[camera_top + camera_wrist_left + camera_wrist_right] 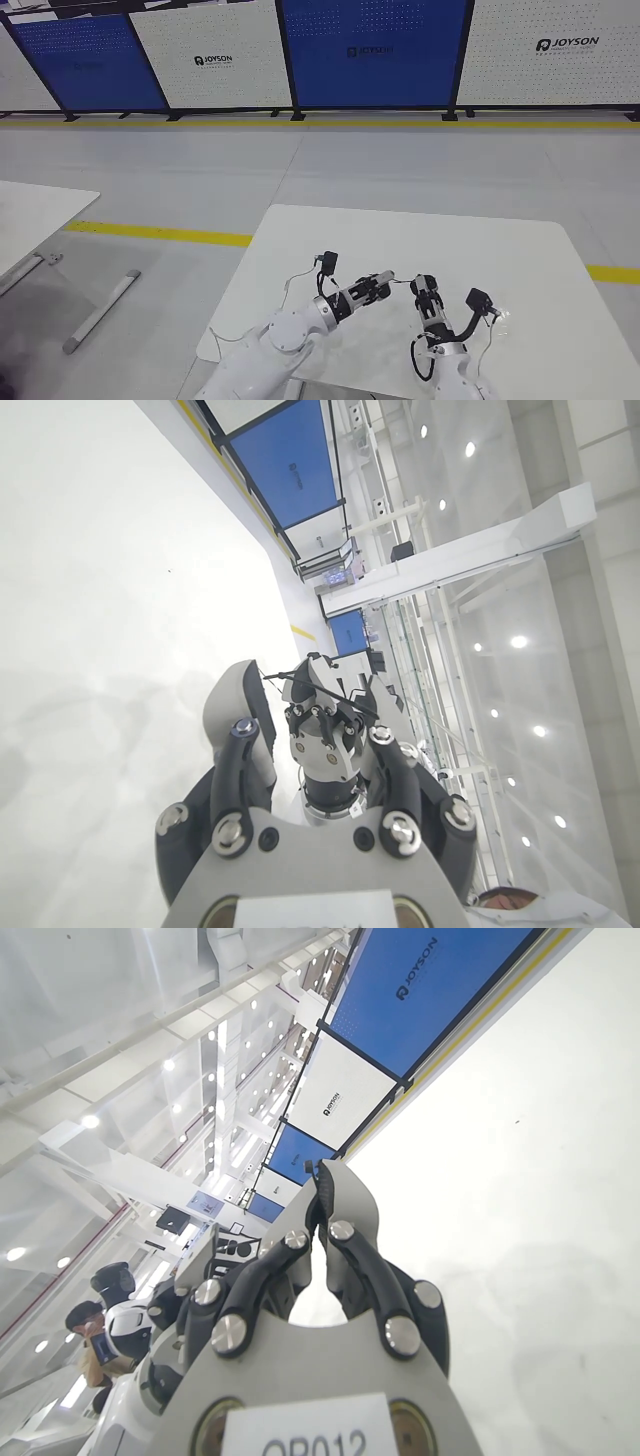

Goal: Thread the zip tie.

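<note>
While the left pincer (315, 687) gapes, the right pincer (321, 1178) clamps a thin black zip tie (345, 700).

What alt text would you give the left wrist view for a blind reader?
The right claw, shut on a thin black zip tie, faces the camera above a white table. The left claw frames it with open fingers on either side.

2 white arms (285, 330) carry black cables (320, 283), grey fingers (232, 697) and silver screws (401, 831).
</note>
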Motion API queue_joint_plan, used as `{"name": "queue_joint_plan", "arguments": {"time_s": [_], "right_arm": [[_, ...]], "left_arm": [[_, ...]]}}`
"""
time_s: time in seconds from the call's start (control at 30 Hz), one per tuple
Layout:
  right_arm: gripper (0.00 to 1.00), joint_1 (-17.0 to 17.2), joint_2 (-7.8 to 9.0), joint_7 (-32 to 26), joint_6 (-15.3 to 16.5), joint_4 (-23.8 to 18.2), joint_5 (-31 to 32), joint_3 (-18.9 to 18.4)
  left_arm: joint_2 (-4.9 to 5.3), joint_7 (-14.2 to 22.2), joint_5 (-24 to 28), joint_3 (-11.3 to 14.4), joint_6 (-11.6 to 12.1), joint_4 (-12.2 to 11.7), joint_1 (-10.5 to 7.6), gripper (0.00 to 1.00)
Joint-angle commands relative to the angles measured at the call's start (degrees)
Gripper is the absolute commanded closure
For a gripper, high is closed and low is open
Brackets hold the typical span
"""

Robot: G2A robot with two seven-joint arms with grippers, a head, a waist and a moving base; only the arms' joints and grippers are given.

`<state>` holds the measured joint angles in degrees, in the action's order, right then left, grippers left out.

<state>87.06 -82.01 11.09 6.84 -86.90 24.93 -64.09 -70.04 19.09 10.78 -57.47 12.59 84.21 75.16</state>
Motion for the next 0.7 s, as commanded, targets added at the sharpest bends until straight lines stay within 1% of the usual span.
{"name": "queue_joint_plan", "arguments": {"time_s": [0.0, 0.03, 0.1, 0.17, 0.23, 0.67], "right_arm": [[1.0, 0.0, -0.03, 0.1, 0.0, 0.0, 0.2, 0.0], [1.0, 0.0, -0.04, 0.1, 0.1, 0.0, 0.2, 0.0], [1.0, 0.0, -0.06, 0.1, 0.1, 0.0, 0.2, 0.0], [1.0, 0.1, -0.08, 0.1, 0.1, 0.0, 0.3, 0.0], [1.0, 0.1, -0.1, 0.0, 0.1, 0.0, 0.4, -0.1], [1.0, -0.2, -0.12, -1.4, 1.6, 0.5, -0.4, -0.7]], "left_arm": [[0.02, 0.1, -0.1, 0.0, -0.1, 0.0, 0.02, 0.85], [0.02, 0.1, -0.2, 0.0, -0.2, 0.0, 0.02, 0.89], [0.02, 0.2, -0.2, 0.1, -0.3, 0.0, 0.0, 0.89], [0.02, 0.2, -0.3, 0.1, -0.4, 0.1, -0.04, 0.92], [0.02, 0.1, -0.4, 0.1, -0.5, 0.1, -0.06, 1.0], [-0.04, 0.6, -0.7, 0.7, -0.9, 0.1, -0.3, 1.0]]}}
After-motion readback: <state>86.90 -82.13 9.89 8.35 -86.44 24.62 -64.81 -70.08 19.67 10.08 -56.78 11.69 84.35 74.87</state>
